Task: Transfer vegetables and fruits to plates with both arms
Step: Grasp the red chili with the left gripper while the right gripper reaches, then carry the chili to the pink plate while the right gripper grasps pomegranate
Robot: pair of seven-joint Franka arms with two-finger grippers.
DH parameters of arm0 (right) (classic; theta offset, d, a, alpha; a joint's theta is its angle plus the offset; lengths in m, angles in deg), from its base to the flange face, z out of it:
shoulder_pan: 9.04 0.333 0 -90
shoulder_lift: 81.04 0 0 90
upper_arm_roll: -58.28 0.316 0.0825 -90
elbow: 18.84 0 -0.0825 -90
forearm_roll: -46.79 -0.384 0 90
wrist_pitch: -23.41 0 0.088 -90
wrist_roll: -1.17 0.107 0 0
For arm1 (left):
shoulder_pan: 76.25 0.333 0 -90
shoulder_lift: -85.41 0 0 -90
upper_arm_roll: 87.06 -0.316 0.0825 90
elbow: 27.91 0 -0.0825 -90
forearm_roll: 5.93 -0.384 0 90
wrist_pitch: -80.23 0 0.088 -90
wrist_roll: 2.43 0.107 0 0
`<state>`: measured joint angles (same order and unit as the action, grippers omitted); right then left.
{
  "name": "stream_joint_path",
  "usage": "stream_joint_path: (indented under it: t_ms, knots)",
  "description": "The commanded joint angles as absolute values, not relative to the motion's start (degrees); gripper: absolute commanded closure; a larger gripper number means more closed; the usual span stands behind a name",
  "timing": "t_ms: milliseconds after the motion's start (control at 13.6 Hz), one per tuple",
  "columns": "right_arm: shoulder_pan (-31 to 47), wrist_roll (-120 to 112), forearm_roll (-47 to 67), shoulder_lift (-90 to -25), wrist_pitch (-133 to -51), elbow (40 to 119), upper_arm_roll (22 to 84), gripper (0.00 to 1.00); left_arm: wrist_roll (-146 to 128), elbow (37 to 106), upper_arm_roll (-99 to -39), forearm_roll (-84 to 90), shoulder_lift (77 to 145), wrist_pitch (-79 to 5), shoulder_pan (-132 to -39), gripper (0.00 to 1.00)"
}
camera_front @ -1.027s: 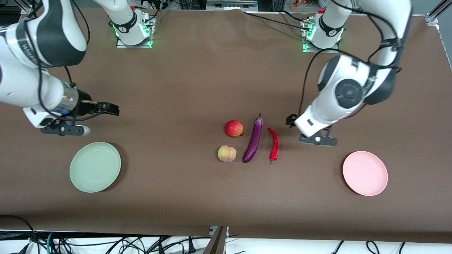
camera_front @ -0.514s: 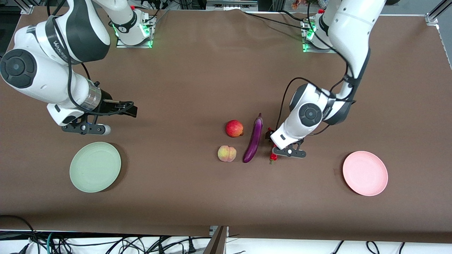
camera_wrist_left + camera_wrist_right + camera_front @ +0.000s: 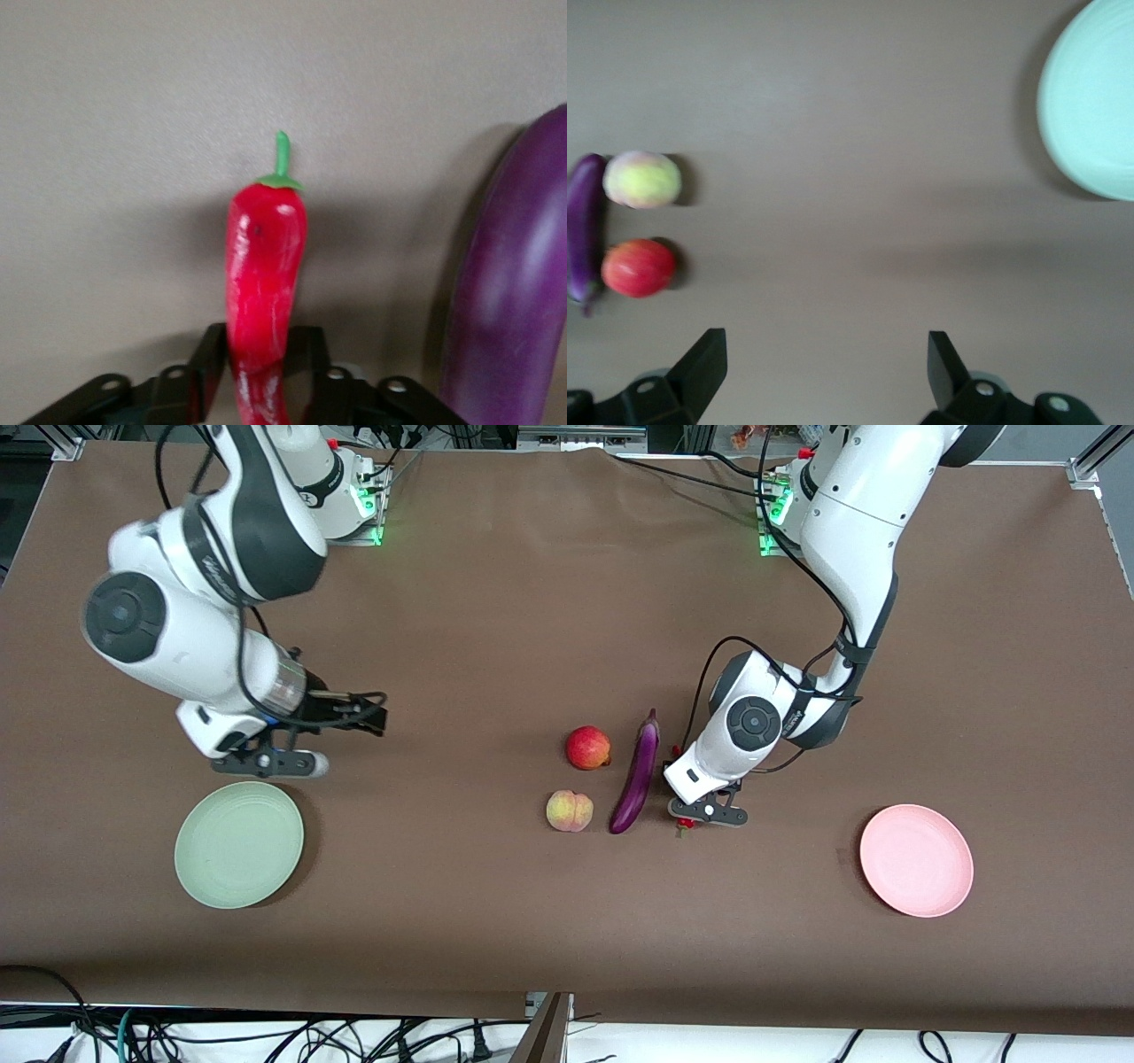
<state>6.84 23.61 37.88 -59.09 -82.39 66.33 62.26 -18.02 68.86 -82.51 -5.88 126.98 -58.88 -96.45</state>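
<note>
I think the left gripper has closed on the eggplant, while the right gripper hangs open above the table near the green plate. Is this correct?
Not quite. The left gripper has closed on the red chili pepper, not the eggplant, which lies untouched beside it; the left wrist view shows this. The rest holds: the right gripper hangs open above the table near the green plate.

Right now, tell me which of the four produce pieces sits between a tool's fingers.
The red chili pepper, lying beside the eggplant: the left tool is closed on it, while the eggplant, apple and peach lie untouched.
</note>
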Motion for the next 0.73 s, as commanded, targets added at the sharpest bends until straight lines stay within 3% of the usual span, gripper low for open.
stream_joint_path:
  t_ms: [0,367,514,660]
  knots:
    - [10.5,30.1,35.2,-55.9,-87.7,66.4,62.1,0.0,-18.0,68.2,-84.6,-7.0,123.1,-52.8,-95.9,1.0]
    - [20.1,44.3,36.9,-48.8,-102.2,66.4,62.0,0.0,-11.8,67.3,-94.1,-7.9,116.8,-44.1,-95.0,1.0]
    - [22.5,47.6,37.9,-46.0,-106.9,66.4,62.0,0.0,-2.4,65.7,-99.9,-11.9,117.2,-44.0,-94.4,1.0]
    - [25.5,51.2,38.3,-43.1,-112.4,66.4,61.6,0.0,3.5,64.6,-101.0,-12.1,119.2,-45.3,-89.7,1.0]
